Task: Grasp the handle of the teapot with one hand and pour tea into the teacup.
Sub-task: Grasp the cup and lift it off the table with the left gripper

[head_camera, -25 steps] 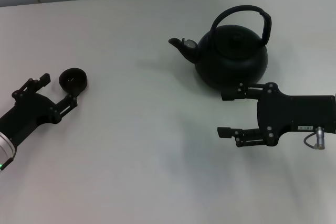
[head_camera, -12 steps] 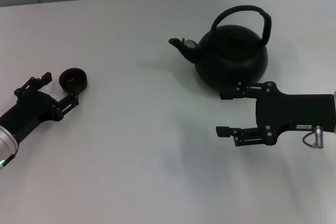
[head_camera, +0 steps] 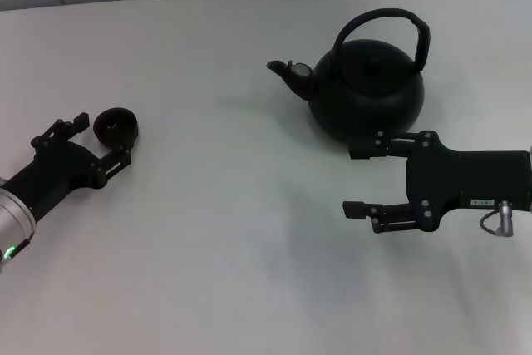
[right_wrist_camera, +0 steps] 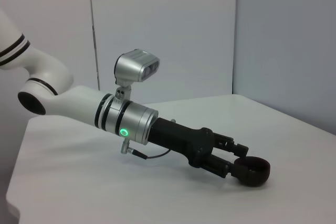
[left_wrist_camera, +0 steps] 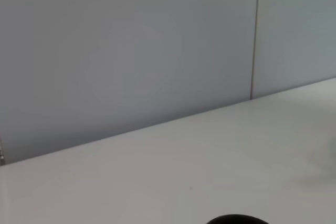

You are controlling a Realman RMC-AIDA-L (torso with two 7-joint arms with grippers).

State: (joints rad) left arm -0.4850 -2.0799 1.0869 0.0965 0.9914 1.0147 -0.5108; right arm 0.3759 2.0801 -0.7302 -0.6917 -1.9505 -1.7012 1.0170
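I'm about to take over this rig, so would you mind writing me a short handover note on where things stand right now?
Left gripper: open, fingers on either side of the teacup, not closed on it.
Right gripper: open and empty, low over the table just in front of the teapot.
Teapot: upright on the table, spout toward the teacup, handle arched over the lid, ungrasped.
Done: nothing poured, nothing lifted.
Left: grasp the handle, carry the teapot to the teacup, pour.
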